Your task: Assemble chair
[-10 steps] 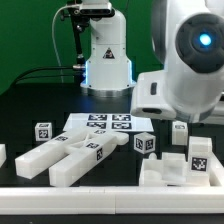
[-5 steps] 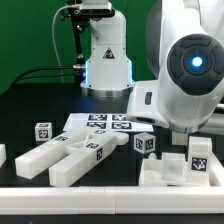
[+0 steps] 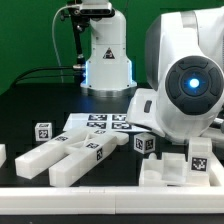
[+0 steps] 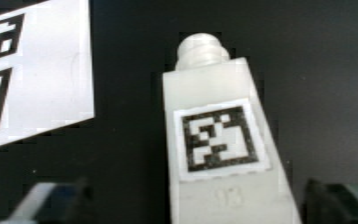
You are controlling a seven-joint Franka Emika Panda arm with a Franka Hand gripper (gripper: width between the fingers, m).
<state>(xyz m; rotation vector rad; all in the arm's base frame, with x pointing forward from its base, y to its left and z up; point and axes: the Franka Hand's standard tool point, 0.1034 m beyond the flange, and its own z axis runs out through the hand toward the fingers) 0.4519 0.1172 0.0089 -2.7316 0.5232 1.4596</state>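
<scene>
Exterior view: the robot's arm (image 3: 185,85), bulky and white with a glowing blue light, fills the exterior view's right and hides its own hand. On the black bench (image 3: 30,112), near the front edge toward the exterior view's left, lies a white forked piece (image 3: 72,156) of the chair, which looks joined from several bars. Loose white blocks (image 3: 197,155) sit by the front corner on the exterior view's right. The marker board (image 3: 100,123) lies flat mid-bench, and a small tagged cube (image 3: 43,131) stands apart from it.

Wrist view: the hand (image 4: 194,200) is spread, with one dark fingertip (image 4: 51,200) on each side of a white bar (image 4: 211,100). The bar has a rounded peg (image 4: 202,47) at its far end and a square tag (image 4: 217,138) on top. Neither fingertip appears to touch it. The marker board lies just beside the bar.

The step in hand looks like picking up this bar. The next move calls for pressing both fingers onto its long sides, centred so it does not twist.
</scene>
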